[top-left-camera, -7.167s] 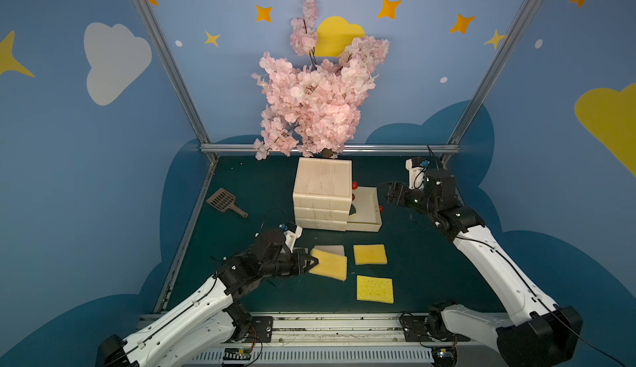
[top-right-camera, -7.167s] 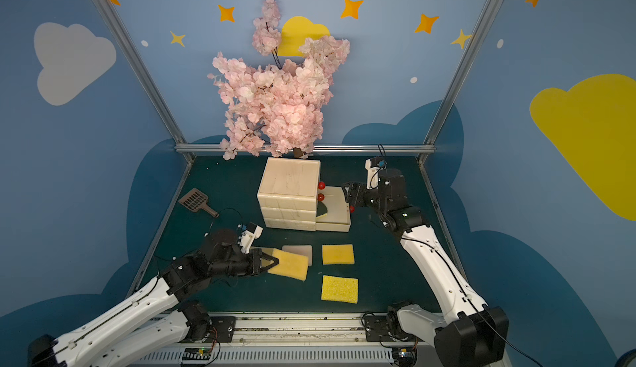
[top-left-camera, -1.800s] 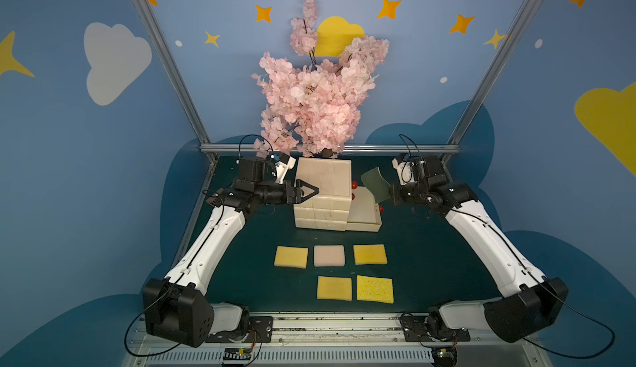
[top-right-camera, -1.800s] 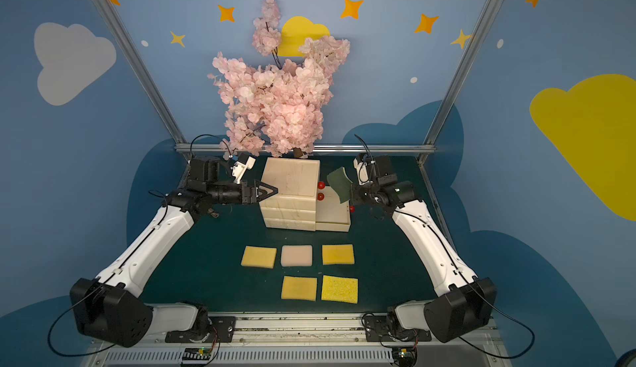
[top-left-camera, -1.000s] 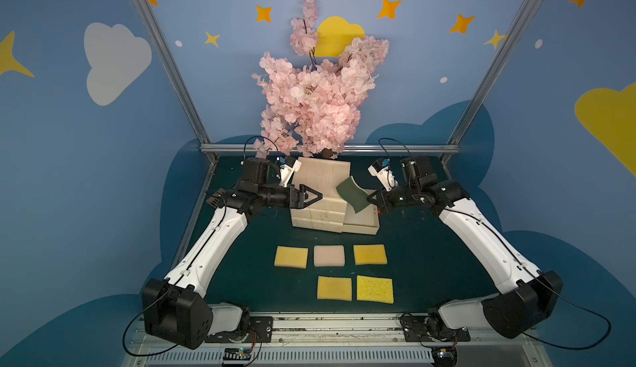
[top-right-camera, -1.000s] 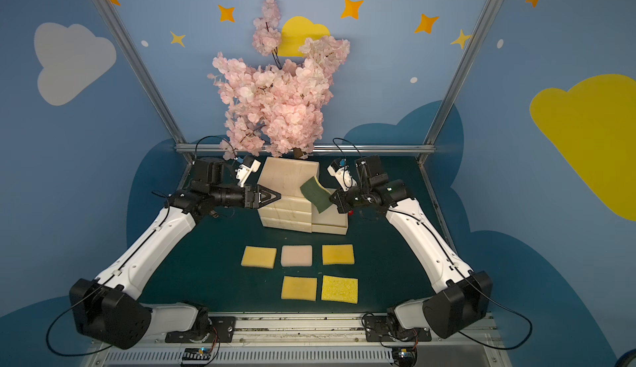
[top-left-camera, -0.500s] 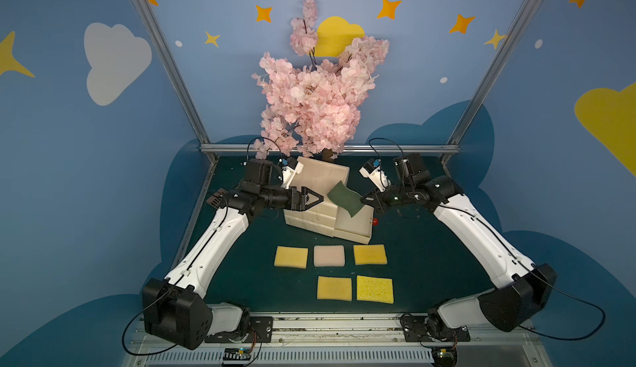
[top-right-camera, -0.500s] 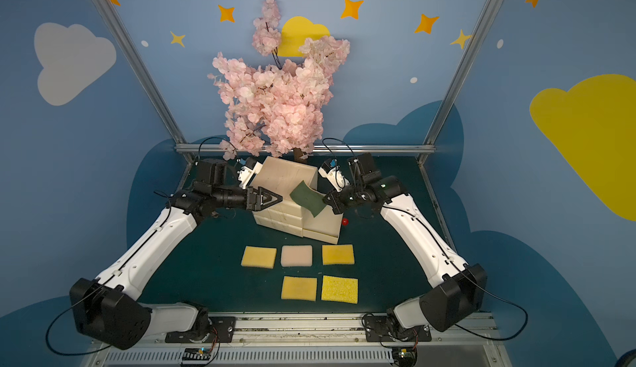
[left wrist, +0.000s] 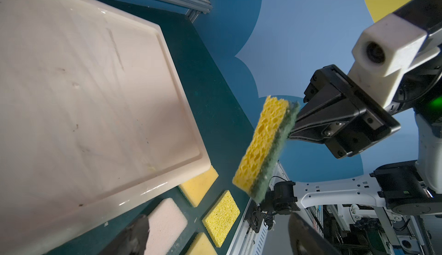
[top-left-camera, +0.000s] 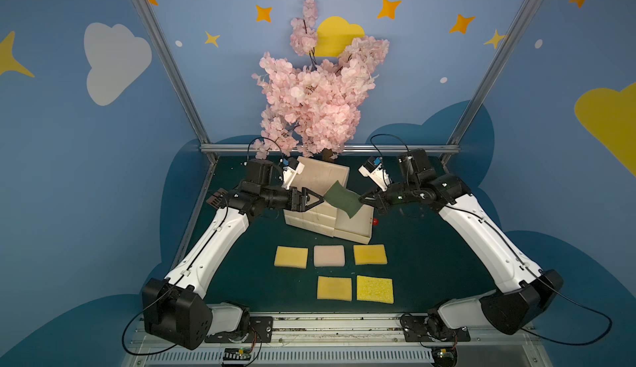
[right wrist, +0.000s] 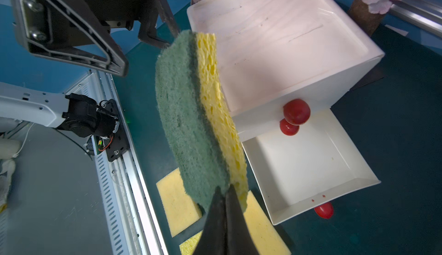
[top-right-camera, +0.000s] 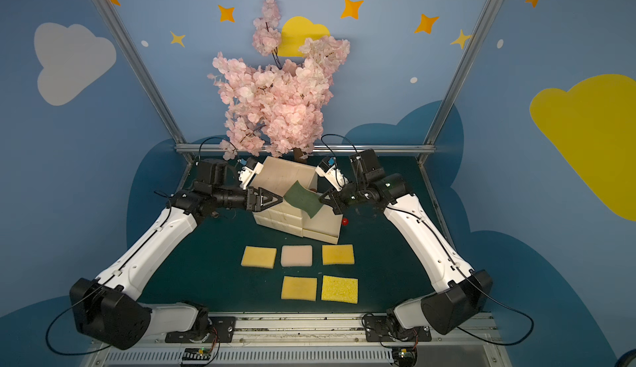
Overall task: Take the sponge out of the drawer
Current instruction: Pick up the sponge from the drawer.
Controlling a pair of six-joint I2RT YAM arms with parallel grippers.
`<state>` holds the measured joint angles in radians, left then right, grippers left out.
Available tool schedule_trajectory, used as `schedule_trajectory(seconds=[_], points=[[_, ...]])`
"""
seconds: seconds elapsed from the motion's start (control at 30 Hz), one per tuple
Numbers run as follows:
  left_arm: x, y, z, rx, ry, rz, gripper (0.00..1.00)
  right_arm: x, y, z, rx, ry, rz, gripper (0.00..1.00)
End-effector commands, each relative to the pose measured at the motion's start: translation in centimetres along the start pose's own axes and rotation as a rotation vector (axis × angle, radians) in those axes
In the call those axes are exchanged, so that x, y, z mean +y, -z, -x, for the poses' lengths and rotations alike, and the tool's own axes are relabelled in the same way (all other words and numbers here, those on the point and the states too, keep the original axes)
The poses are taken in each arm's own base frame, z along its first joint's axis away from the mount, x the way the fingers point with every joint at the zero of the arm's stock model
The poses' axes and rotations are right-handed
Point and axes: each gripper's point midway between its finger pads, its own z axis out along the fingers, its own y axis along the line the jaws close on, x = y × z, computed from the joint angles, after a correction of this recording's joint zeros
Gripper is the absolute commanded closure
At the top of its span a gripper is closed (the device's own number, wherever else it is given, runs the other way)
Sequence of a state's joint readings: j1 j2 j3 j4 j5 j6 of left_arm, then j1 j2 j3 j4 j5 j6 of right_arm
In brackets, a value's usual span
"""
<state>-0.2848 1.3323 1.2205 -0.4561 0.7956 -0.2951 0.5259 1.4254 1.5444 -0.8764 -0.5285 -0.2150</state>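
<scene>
Right gripper (top-left-camera: pixel 360 198) is clamped tight on one edge of the sponge (top-left-camera: pixel 342 199). The sponge is up in the air and tilted, green side up and yellow foam beneath, above the open drawer (top-left-camera: pixel 358 227) and clear of it. Left gripper (top-left-camera: pixel 318 199) is spread wide, tips right at the sponge's other edge; contact, can't tell. The drawer juts from a cream chest (top-left-camera: pixel 318 176), red knob (top-left-camera: pixel 375 221) in front. Below lies a dark green mat (top-left-camera: pixel 241 262) with five pads (top-left-camera: pixel 329 256) in two rows, four yellow and one pink. Behind are a pink blossom tree (top-left-camera: pixel 316 100) and blue walls (top-left-camera: pixel 69 148) with clouds and stars.
</scene>
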Motion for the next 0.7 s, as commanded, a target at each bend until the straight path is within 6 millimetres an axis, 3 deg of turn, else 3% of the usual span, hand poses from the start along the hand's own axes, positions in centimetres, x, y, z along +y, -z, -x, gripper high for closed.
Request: schedule_trajectory(seconds=[0.0, 0.27, 0.43, 0.53, 0.57, 0.6, 0.67], points=[[-1.3, 0.3, 0.0, 0.001, -0.04, -0.036, 0.09, 1.6, -0.4, 0.0, 0.025, 0.023, 0.077, 1.0], [-2.6, 0.0, -0.5, 0.025, -0.068, -0.102, 0.18, 2.4, -1.2, -0.1, 0.054, 0.037, 0.118, 1.0], [-4.0, -0.1, -1.0, 0.047, -0.091, -0.176, 0.34, 2.4, -1.7, 0.3, 0.068, 0.051, 0.123, 1.0], [-4.4, -0.3, -1.4, 0.059, -0.1, -0.191, 0.54, 2.4, -1.8, 0.8, 0.064, 0.059, 0.131, 1.0], [-4.2, -0.3, -1.4, 0.058, -0.098, -0.179, 0.63, 2.5, -1.9, 0.9, 0.062, 0.062, 0.134, 1.0], [-4.0, -0.3, -1.4, 0.059, -0.096, -0.167, 0.79, 2.6, -1.9, 1.1, 0.058, 0.067, 0.135, 1.0], [-3.6, -0.5, -1.4, 0.061, -0.085, -0.142, 0.97, 2.5, -1.9, 1.3, 0.051, 0.071, 0.132, 1.0]])
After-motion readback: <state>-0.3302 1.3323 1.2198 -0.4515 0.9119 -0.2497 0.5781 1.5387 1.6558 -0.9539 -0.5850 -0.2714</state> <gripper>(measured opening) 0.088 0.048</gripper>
